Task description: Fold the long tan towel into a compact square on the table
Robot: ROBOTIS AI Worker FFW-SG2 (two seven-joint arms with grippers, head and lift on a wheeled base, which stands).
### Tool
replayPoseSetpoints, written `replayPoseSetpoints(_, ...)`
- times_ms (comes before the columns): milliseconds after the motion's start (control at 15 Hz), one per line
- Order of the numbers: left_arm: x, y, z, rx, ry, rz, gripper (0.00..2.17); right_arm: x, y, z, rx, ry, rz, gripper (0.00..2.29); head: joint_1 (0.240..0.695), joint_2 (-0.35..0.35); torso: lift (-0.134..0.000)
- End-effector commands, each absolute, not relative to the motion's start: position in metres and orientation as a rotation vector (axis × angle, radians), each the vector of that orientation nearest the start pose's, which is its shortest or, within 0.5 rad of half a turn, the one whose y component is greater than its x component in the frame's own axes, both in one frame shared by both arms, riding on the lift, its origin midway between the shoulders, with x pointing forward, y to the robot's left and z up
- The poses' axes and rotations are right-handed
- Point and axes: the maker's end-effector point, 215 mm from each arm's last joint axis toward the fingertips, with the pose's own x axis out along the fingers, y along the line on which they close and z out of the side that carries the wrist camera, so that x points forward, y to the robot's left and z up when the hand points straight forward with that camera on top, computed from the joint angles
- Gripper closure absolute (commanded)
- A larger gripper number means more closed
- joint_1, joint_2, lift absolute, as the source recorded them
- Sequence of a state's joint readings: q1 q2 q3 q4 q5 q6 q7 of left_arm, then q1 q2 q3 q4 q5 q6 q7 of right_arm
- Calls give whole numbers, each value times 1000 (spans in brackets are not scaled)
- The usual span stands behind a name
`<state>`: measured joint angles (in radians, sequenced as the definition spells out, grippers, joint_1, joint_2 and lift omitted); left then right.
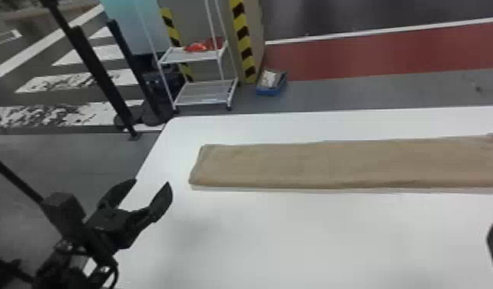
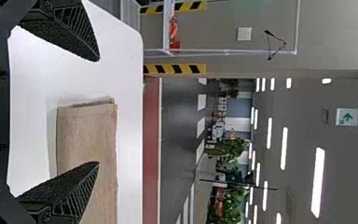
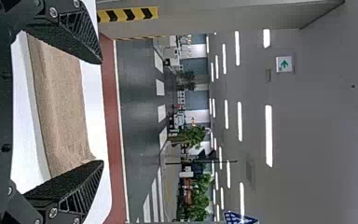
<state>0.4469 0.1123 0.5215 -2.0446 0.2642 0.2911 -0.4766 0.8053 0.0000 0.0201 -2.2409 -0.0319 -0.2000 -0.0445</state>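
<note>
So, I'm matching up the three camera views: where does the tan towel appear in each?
Head view: the tan towel crosses the table's far part, reaching the right edge.
Left wrist view: beyond the open left gripper, partly behind one finger.
Right wrist view: beyond the open right gripper, spanning its finger gap.
Shared landmark: the red floor strip past the table.

The table (image 1: pixel 295 238) is white and smooth, and its far left corner is rounded. On it lies the tan towel (image 1: pixel 315 165), a long flat strip. It runs along the far edge, apart from it; its left end is apart from the left edge also.
</note>
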Motion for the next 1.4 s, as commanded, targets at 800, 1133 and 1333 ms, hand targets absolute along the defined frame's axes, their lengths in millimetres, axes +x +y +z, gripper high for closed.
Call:
replayPoseSetpoints(800, 555, 370, -409, -80, 583, -144, 194, 354, -229, -298, 41, -38, -36, 137, 695, 187, -123)
replayPoseSetpoints(1133, 585, 375, -426, -63, 653, -132, 198, 351, -229, -296, 41, -41, -36, 140, 695, 168, -123)
replayPoseSetpoints(1333, 582, 387, -453, -76, 717, -110, 194, 348, -230, -296, 40, -41, -38, 140, 695, 175, -123)
